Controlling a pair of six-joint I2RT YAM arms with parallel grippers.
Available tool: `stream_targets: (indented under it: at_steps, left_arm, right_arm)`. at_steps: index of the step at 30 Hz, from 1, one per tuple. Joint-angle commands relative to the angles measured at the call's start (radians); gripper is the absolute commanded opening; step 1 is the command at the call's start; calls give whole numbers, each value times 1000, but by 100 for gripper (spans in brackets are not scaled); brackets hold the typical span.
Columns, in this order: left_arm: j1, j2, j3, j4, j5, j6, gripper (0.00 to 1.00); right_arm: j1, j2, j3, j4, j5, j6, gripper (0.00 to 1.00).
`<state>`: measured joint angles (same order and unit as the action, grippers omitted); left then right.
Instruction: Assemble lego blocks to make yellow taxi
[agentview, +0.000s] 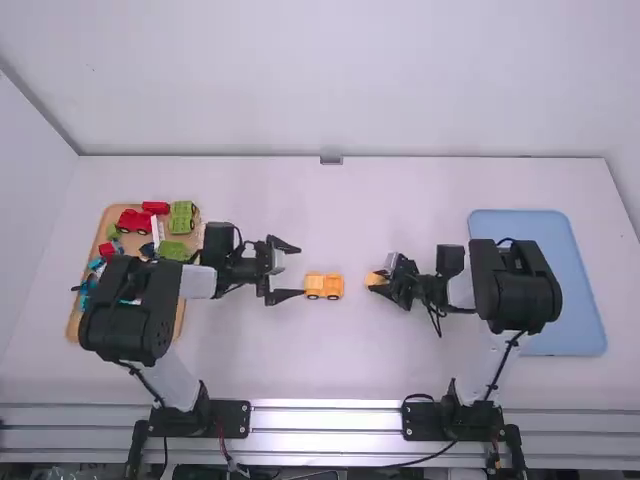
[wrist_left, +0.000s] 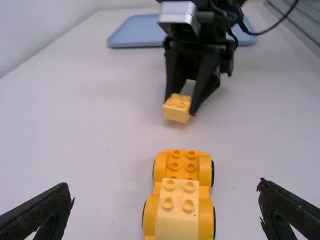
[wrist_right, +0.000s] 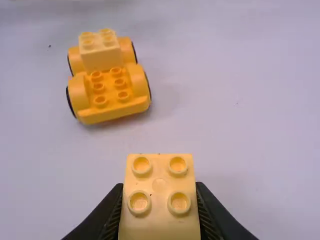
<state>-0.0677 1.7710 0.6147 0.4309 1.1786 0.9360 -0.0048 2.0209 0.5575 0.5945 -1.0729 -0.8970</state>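
Note:
My left gripper (agentview: 284, 272) stands open just left of the yellow car base (agentview: 323, 287) at mid-table; in the left wrist view the fingers of this gripper (wrist_left: 167, 212) are wide apart with the car base (wrist_left: 191, 165) between and beyond them. One pale yellow block (wrist_left: 177, 210) sits on the base's end nearer the left gripper; the other end has bare studs. To the right, my right gripper (agentview: 388, 280) is shut on a second yellow block (agentview: 376, 278). In the right wrist view that block (wrist_right: 160, 200), studs up, is pinched in the right gripper (wrist_right: 160, 210), apart from the car.
A wooden tray (agentview: 180, 318) with several colored blocks and a red car (agentview: 134, 221) stands at the left, under the left arm. A blue tray (agentview: 575, 290) lies at the right, partly under the right arm.

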Motion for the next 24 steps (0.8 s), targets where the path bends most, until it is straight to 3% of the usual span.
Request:
stream_targets:
  at_steps: [1,6,12,18,21,24]
  left_arm:
    - [-35,6,-15,12,-48,3,99]
    - [-67,15,-6,11,-72,3,99]
    - [-78,110,37,8,-69,37,99]
    - [-89,201,77,9,-17,79,99]
    - [-115,242,105,8,-98,63,99]
    - [-135,275,128,9,-79,69,99]
  right_arm:
    - [17,-35,22,-5,-29,46,12]
    - [56,-126,46,-100,-9,35,11]
    - [121,-223,122,-385,12,-166,9]
    - [194,-206,204,-554,53,-254,5]
    - [233,-182,232,-573,63,-262,4]
    - [251,-161,248,-574,105,-250,5]
